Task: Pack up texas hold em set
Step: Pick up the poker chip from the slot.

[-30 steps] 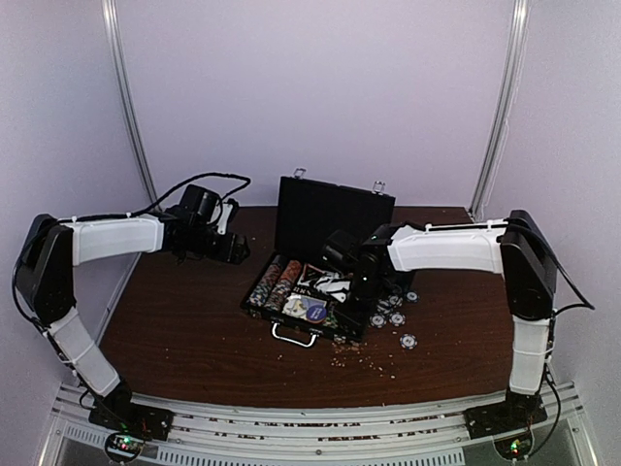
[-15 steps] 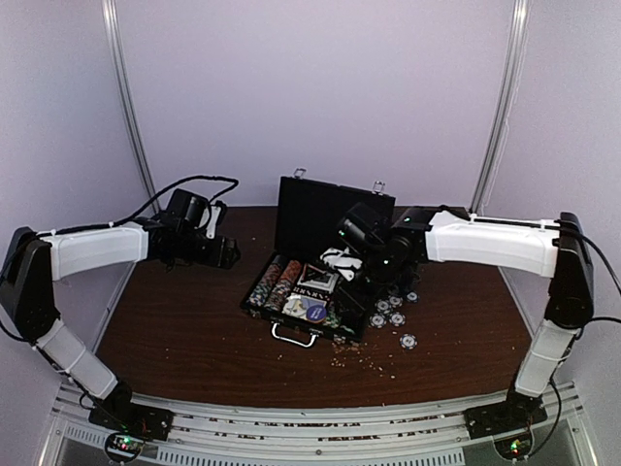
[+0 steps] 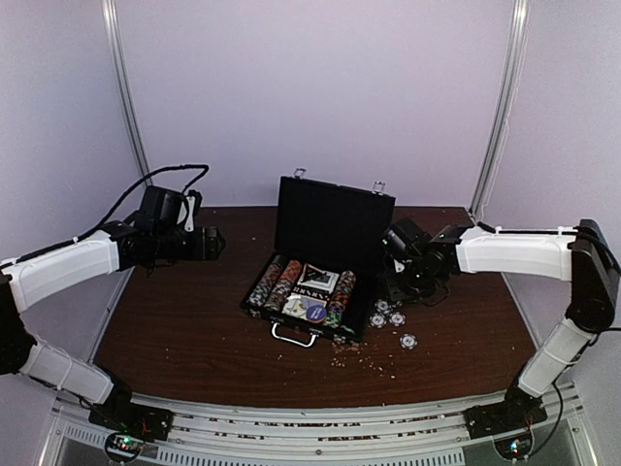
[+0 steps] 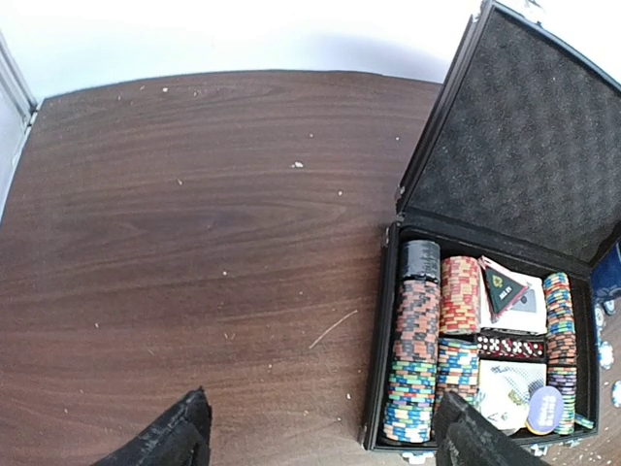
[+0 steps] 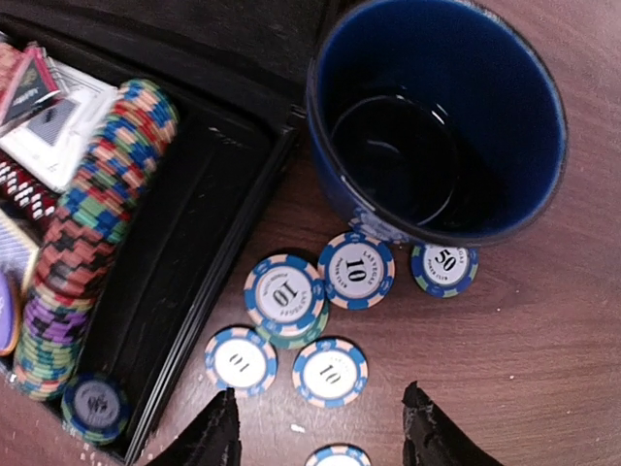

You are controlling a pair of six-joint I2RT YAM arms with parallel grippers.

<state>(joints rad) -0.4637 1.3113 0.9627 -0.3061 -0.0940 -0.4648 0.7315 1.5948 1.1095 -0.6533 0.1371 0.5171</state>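
Briefcase [image 3: 335, 221] stands open mid-way across the table [image 3: 194, 330]. Right wrist view alone shows loose chips [image 5: 286, 296] marked "10" and "50" beside the blue cup [image 5: 437, 116]. Left gripper [image 4: 325, 442] has its fingers apart and empty; right gripper [image 5: 325, 437] likewise.

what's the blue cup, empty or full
Empty: the right wrist view looks down into the blue cup and shows only its bare dark bottom.
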